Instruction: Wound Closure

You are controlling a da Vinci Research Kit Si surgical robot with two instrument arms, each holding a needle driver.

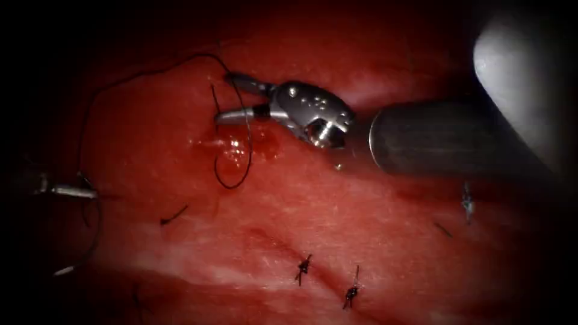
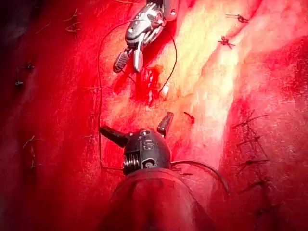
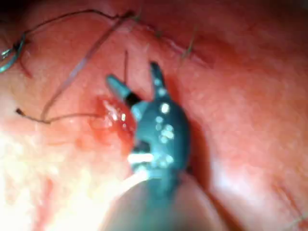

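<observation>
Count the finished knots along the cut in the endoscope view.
3: one knot low in the middle, a second just right of it, a third far right; the dark edges may hide more.

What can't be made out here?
- Curved sliver by the left tool, left wrist view: needle or not, too thin to tell.
- Left tool in the endoscope view: the dark edge hides its jaws, seen open and empty from its wrist.
- Thread between the right tool's open jaws: contact too fine to judge.
</observation>
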